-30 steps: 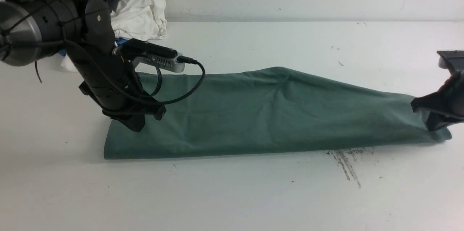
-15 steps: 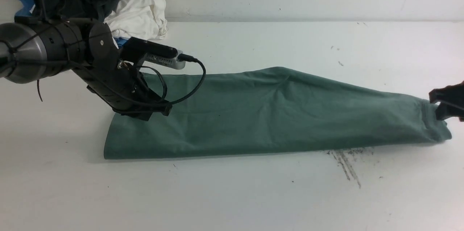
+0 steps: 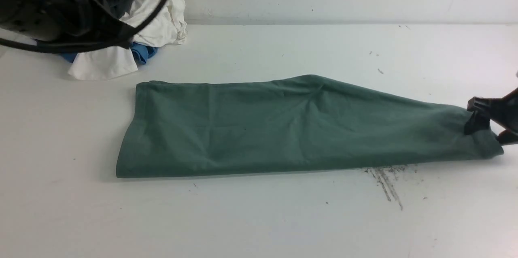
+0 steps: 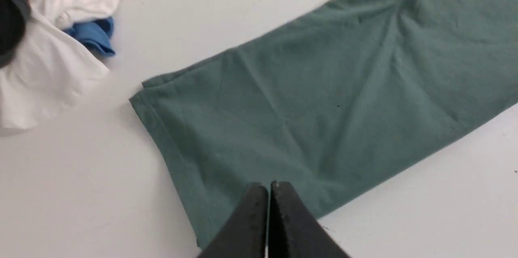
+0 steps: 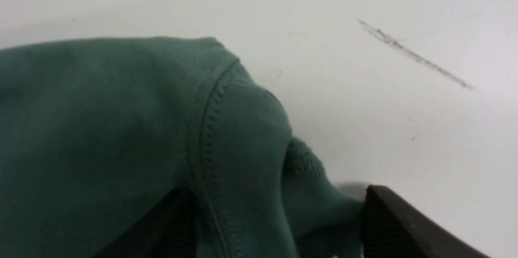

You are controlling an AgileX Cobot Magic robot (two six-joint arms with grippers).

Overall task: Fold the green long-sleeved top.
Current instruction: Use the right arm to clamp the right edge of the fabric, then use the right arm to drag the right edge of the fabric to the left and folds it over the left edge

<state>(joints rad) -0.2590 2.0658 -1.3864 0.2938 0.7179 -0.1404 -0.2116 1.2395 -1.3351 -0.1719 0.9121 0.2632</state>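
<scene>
The green long-sleeved top (image 3: 283,128) lies on the white table, folded into a long band running left to right. At its right end my right gripper (image 3: 491,128) stands open, one finger on each side of the ribbed, seamed fabric (image 5: 226,136). The right wrist view shows cloth lying loose between the spread fingers of that gripper (image 5: 279,209). My left gripper (image 4: 269,187) is shut and empty, hanging above the near left corner of the top (image 4: 323,88). In the front view only the blurred left arm (image 3: 40,7) shows at the upper left.
A pile of black, white and blue garments (image 3: 133,27) sits at the back left against the wall. Dark scuff marks (image 3: 386,181) streak the table just in front of the top's right part.
My left arm has lifted off the top's left end and swung up to the upper left. My right gripper has opened and come down around the right end.
</scene>
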